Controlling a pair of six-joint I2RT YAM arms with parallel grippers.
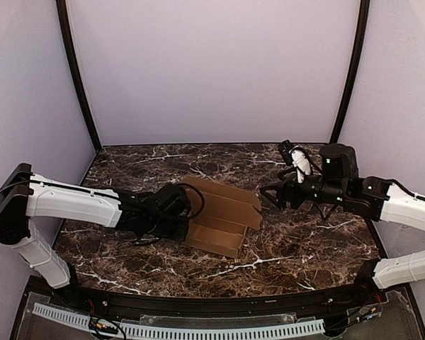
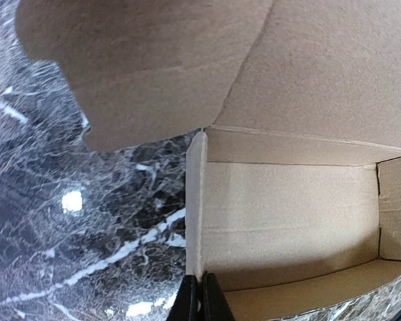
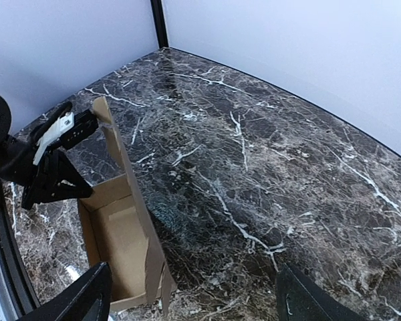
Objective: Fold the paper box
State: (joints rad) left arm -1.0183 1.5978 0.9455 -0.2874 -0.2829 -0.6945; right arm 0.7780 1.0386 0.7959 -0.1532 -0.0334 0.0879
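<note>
Paper box (image 1: 223,219): half-formed tray, lid flap raised, mid table (image 1: 319,248); long axis roughly 9-to-3 o'clock. Left gripper (image 2: 199,297) pinched shut on 9 o'clock end wall. Right gripper (image 1: 273,197) spread wide, empty, near 3 o'clock end, free for flap.

Brown paper box (image 1: 223,219), dark white-veined table (image 1: 304,241)

I see the paper box (image 1: 223,216) as plain brown cardboard, matt and faintly fibrous, with soft creases pressed into its inner faces. The desk (image 1: 319,241) under it looks like polished dark marble with white veins, glossy enough to mirror the lights. My left hand (image 2: 199,297) shows smooth black fingers, plastic by the look. The arm shells (image 1: 71,202) are smooth white plastic; the walls (image 1: 212,71) are matt and pale.
</note>
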